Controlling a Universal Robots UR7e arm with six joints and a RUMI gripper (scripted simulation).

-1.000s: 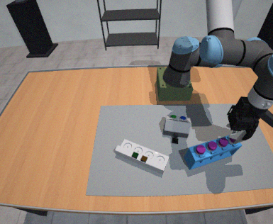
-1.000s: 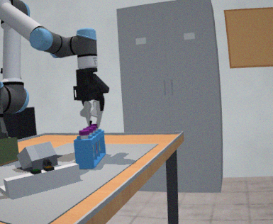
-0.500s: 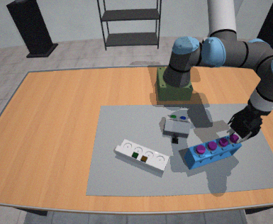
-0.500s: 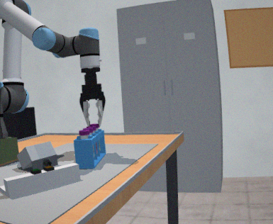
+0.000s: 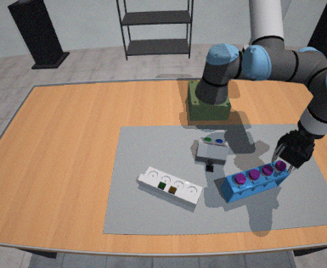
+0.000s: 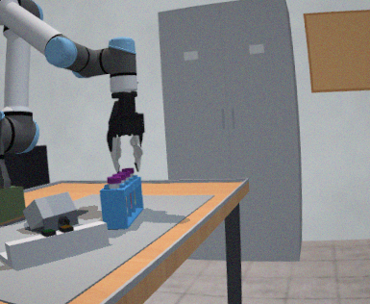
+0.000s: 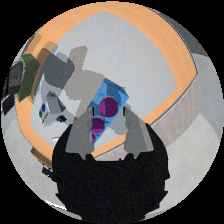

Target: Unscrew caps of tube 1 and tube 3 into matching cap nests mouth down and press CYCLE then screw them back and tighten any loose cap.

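Arm (image 6: 86,58) reaches down, fingers (image 6: 115,153) partly apart, empty.

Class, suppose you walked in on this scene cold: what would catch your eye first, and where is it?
The black two-jaw gripper hangs open just above the row of purple caps on the blue tube rack, at the grey mat's right side in the top view. Nearby lie a white cap tray, its nests vacant, and a grey key housing.

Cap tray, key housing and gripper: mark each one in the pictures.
Cap tray (image 5: 155,183): top view, bare white top near its left end.
Key housing (image 5: 211,152): top view, grey sloped top below the keys.
Gripper (image 6: 125,155): exterior view, midway between its fingertips.
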